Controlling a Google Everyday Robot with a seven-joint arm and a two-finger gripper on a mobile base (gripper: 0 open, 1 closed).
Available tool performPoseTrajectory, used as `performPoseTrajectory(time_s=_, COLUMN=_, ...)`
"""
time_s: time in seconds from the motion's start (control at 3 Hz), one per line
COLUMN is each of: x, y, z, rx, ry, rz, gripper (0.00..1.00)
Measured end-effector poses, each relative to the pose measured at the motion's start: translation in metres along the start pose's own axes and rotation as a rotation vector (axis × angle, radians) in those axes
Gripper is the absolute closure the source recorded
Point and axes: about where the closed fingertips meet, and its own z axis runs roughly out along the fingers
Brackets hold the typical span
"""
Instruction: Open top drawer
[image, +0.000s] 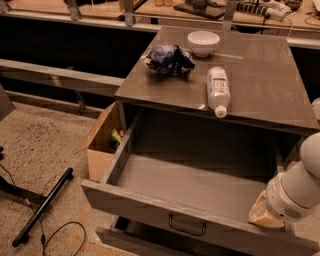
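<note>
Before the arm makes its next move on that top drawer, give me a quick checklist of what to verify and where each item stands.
1. top drawer pulled out: ok. It stands far out, with its floor in view.
2. handle free: ok. Nothing is on it.
3. gripper placement: it is at the drawer's right front corner, to the right of the handle. Contact with the drawer: cannot tell.
4. bottle stable: ok. It lies on its side on the cabinet top, cap toward the front edge and slightly over it.
5. cardboard box clear of the drawer: cannot tell. It sits close by the drawer's left side.
</note>
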Motion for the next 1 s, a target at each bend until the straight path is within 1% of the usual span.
performPoseTrajectory(time_s=0.67, x=0.021, y=0.046, z=-0.012, rx=-0.068, ry=0.068, rz=0.06, gripper=1.0)
performPoseTrajectory(time_s=1.0, x=0.019, y=0.045, z=-0.019, rx=-0.041, ry=0.067, rz=0.075, gripper=1.0)
